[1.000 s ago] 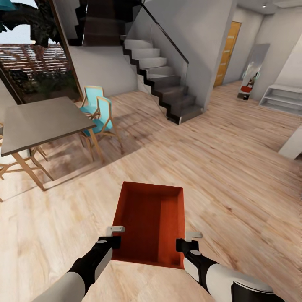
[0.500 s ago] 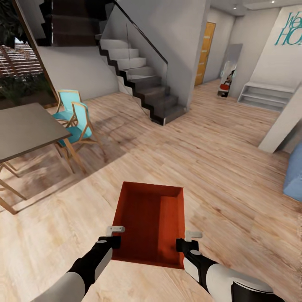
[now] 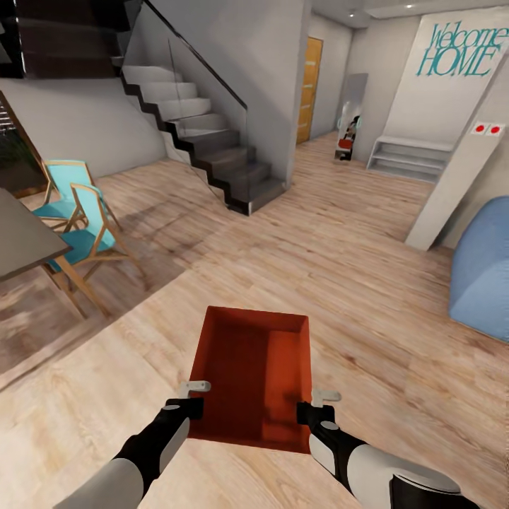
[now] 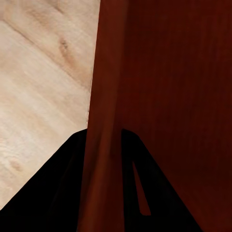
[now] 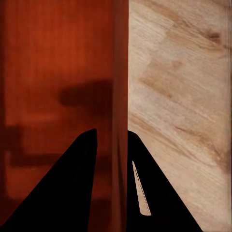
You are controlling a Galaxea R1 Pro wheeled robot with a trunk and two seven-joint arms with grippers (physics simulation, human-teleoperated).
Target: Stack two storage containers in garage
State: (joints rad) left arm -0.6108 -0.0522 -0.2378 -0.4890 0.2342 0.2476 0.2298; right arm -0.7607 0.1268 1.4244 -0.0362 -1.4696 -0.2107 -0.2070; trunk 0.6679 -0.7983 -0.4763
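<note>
Container: I carry one storage container [image 3: 252, 378] at 6 o'clock, above the living room's wood floor [image 3: 367, 283].
Left pincer [image 3: 189, 397]: pinching the left wall.
Right pincer [image 3: 315, 406]: pinching the right wall.
Risk: thin walls probably flex; turning near the staircase [image 3: 212, 152] at 11 o'clock could loosen my grip.

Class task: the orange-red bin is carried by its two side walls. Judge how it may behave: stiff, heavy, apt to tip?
The storage container looks empty, so probably light. Its thin walls may flex where each end effector, left and right, pinches one. Held only near the robot's end, it could sag forward.
</note>
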